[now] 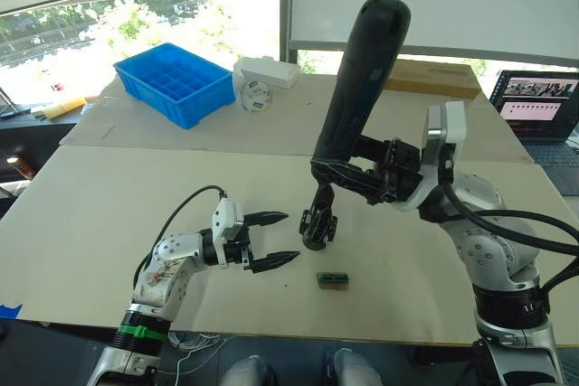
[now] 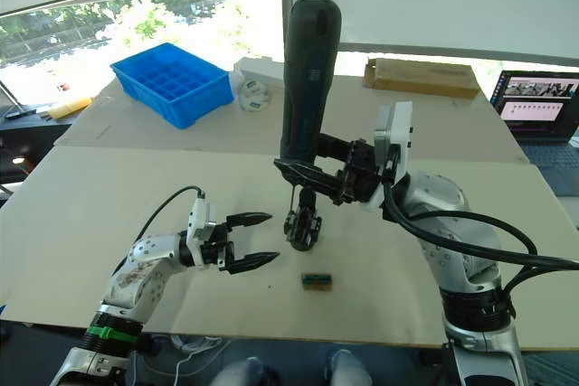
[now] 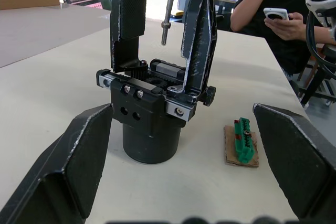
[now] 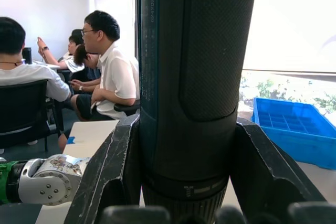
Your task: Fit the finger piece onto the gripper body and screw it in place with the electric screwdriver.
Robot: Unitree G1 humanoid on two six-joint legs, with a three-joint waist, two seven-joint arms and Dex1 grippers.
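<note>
On the left of the head views, the left tool (image 1: pixel 271 240) rests low over the worktop (image 1: pixel 109 214) with its two black fingers spread wide and nothing between them, pointing at the gripper body (image 1: pixel 318 223), which stands upright just beside the fingertips. The left wrist view shows what the head views cannot: the gripper body (image 3: pixel 152 114) has a round base, a blocky clamp with small screws on its face, and two black fingers rising from it, with a thin metal bit (image 3: pixel 169 9) hanging between them, its tip above the clamp. Whether the finger piece is one of those two fingers cannot be told. A small green part on a cardboard scrap (image 3: pixel 242 142) lies near the body's base. To the right, the right tool (image 1: pixel 348 169) clamps the electric screwdriver (image 1: pixel 362 79), held nearly upright over the gripper body. The right wrist view shows its fingers (image 4: pixel 113 171) pressed on both sides of the black barrel.
</note>
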